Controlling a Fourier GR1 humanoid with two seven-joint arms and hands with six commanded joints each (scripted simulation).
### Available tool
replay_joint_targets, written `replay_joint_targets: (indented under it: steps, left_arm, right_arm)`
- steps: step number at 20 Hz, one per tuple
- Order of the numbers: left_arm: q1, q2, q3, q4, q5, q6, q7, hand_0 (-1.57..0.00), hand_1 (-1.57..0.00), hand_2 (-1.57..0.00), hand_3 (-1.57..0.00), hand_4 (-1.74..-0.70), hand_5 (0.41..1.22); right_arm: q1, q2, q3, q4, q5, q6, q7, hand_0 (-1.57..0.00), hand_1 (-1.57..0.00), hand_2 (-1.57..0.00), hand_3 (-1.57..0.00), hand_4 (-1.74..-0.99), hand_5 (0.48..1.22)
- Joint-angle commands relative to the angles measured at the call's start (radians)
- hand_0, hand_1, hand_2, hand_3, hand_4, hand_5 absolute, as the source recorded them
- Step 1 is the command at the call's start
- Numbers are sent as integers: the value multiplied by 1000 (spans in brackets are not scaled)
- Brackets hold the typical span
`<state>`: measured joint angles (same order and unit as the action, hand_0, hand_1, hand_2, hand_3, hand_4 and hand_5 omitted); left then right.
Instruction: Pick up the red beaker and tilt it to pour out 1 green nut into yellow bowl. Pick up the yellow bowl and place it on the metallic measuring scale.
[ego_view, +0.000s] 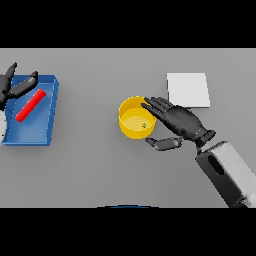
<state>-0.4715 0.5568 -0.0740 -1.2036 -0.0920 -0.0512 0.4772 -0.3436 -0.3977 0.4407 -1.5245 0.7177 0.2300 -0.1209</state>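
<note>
1. Yellow bowl (136, 118) stands upright on the grey bench (100, 170), near the middle of the view, with one small green nut (144, 125) lying inside it towards its right side.
2. Right robot hand (181, 122) is beside the bowl on its right: the fingers are spread and nearly straight, their tips at the bowl's right rim, the thumb reaching out below the bowl (nothing is gripped).
3. Metallic measuring scale (188, 90), a pale square plate, lies flat just beyond that hand, close to the bowl but apart from it.
4. Red beaker (31, 105) lies on its side, slanted, in a blue tray (47, 131) at the far left.
5. Left robot hand (16, 85) shows at the tray's upper left corner, fingers loosely extended over the rim, holding nothing.
</note>
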Motion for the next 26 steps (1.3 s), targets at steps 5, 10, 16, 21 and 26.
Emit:
replay_joint_targets:
  steps: [5, 10, 16, 21, 26]
  left_arm:
    - [11, 11, 8, -6, 4, -6, -18, 0, 0, 0, 0, -806, 695]
    - [7, 19, 12, 7, 3, -12, -18, 1, 1, 1, 1, -809, 693]
    - [8, 21, 6, 0, -5, -14, -22, 1, 1, 1, 1, -801, 703]
    - [17, 26, 8, 9, -5, -20, -35, 1, 1, 1, 1, -792, 708]
    - [2, 26, 7, 26, -14, -15, -36, 1, 1, 1, 1, -791, 711]
  right_arm:
    - [-115, -21, 91, 106, 79, 60, -71, 1, 1, 1, 1, -1153, 639]
    - [-204, -5, 164, 218, 120, 119, -123, 1, 1, 1, 1, -1157, 652]
    - [-303, 37, 228, 338, 161, 187, -103, 1, 1, 1, 1, -1174, 674]
    - [-342, 55, 245, 409, 170, 206, -109, 1, 1, 1, -12, -1188, 693]
    - [-350, 85, 252, 440, 174, 203, -98, -193, -183, -189, -215, -1309, 891]
